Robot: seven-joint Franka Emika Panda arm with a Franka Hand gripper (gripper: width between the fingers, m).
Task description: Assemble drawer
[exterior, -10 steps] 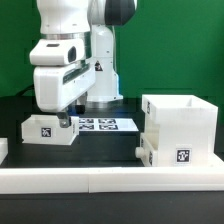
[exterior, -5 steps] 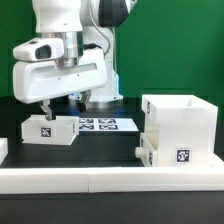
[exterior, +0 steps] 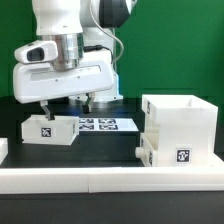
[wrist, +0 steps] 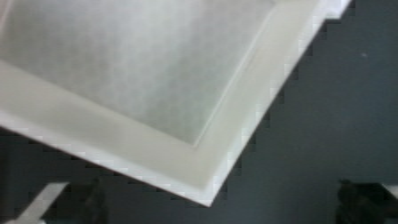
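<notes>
marker board (tagged), black table

A white plastic open-topped box and a smaller white plastic box each carry a black-and-white square tag. The flat surface is matte black, the thin white marker board patterned with black tags, the plain backdrop wall green.
</notes>
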